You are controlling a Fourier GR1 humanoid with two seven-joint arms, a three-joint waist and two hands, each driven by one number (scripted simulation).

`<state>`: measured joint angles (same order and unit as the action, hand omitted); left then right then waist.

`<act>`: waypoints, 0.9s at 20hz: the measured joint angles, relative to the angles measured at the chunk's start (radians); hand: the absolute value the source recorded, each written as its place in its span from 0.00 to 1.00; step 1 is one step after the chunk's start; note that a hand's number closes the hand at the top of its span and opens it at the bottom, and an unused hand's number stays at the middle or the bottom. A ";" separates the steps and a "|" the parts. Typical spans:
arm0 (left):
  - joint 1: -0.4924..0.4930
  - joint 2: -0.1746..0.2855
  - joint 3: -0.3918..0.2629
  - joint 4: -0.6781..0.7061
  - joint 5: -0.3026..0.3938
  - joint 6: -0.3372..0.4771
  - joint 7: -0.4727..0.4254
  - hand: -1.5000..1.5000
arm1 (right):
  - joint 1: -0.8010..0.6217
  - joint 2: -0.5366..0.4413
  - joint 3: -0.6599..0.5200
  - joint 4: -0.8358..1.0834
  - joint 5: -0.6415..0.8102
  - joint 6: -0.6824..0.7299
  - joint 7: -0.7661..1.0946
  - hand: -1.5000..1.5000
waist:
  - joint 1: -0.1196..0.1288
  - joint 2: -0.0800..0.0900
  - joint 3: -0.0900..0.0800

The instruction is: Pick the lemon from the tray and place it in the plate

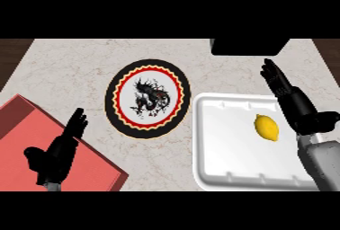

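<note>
A pale marbled worktop (79,58) carries everything here. A white tray (219,177) sits at its near right corner, and the lemon (267,127) lies in it, near the tray's middle. The patterned plate (111,96) lies in the middle of the worktop, just beside the tray's left rim. The right hand (292,101) hovers along the tray's right side with its fingers straight and apart, holding nothing and not touching the lemon. The left hand (63,148) rests open over a red box (26,130) at the near left corner. A black block (249,45) stands at the far edge.

The grasp is not yet made, and that is where the trouble probably lies. The lemon is rounded and smooth, so fingers closing off-centre could nudge it, and it would likely roll across the slick tray floor. It sits clear of the walls, but the fingers may still catch the rim and shift the light tray. On the carry, the tray's left rim could clip a lemon held low. Set down near the plate's rim, it might roll off.
</note>
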<state>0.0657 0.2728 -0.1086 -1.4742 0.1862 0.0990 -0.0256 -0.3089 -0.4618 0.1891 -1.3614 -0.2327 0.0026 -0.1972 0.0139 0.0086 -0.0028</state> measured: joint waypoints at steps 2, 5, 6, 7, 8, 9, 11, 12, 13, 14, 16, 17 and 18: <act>-0.015 0.018 0.015 -0.029 -0.016 0.009 0.001 0.50 | -0.010 0.017 0.029 -0.003 0.000 0.048 -0.016 1.00 | 0.000 -0.005 0.004; -0.098 0.051 0.027 -0.064 -0.029 -0.003 0.003 0.50 | -0.047 0.067 0.126 -0.042 -0.012 0.157 -0.036 1.00 | 0.006 -0.006 0.005; -0.129 0.068 0.033 -0.081 -0.034 -0.008 0.004 0.50 | -0.060 0.087 0.163 -0.059 -0.020 0.199 -0.045 1.00 | 0.011 -0.007 0.005; -0.139 0.074 0.033 -0.085 -0.037 -0.011 0.005 0.50 | -0.088 0.038 0.179 -0.066 0.055 0.189 -0.040 1.00 | 0.006 -0.019 -0.001; -0.153 0.080 0.034 -0.092 -0.039 -0.014 0.007 0.50 | -0.108 -0.006 0.199 -0.069 0.133 0.174 -0.035 1.00 | 0.000 -0.024 -0.003; -0.174 0.087 0.037 -0.097 -0.038 -0.018 0.014 0.50 | -0.125 -0.034 0.229 -0.074 0.208 0.158 -0.033 1.00 | -0.004 -0.024 -0.003; -0.220 0.105 0.054 -0.105 -0.030 -0.027 0.034 0.50 | -0.084 -0.002 0.292 -0.057 0.318 0.076 -0.040 0.00 | -0.011 -0.019 -0.001; -0.236 0.117 0.062 -0.118 -0.024 -0.035 0.045 0.50 | -0.049 0.028 0.305 -0.040 0.334 0.039 -0.059 0.00 | -0.011 -0.016 0.001; -0.258 0.120 0.066 -0.123 -0.018 -0.037 0.063 0.50 | -0.020 0.062 0.311 -0.025 0.334 0.013 -0.078 0.00 | -0.013 -0.014 0.002; -0.263 0.124 0.072 -0.124 -0.014 -0.041 0.070 0.50 | 0.017 0.083 0.304 -0.014 0.320 -0.007 -0.116 0.00 | -0.015 -0.012 0.003; -0.274 0.124 0.071 -0.136 -0.016 -0.040 0.083 0.50 | 0.070 0.119 0.287 0.011 0.285 -0.022 -0.196 0.00 | -0.016 -0.010 0.004; -0.279 0.128 0.074 -0.137 -0.014 -0.046 0.087 0.50 | 0.096 0.125 0.273 0.012 0.262 -0.017 -0.236 0.00 | -0.017 -0.009 0.004; -0.280 0.131 0.079 -0.142 -0.014 -0.049 0.092 0.50 | 0.112 0.121 0.250 0.014 0.234 0.000 -0.269 0.00 | -0.017 -0.009 0.004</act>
<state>-0.2141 0.4037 -0.0295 -1.6159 0.1718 0.0505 0.0668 -0.1973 -0.3407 0.4396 -1.3478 0.0013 0.0028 -0.4663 -0.0030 -0.0002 0.0010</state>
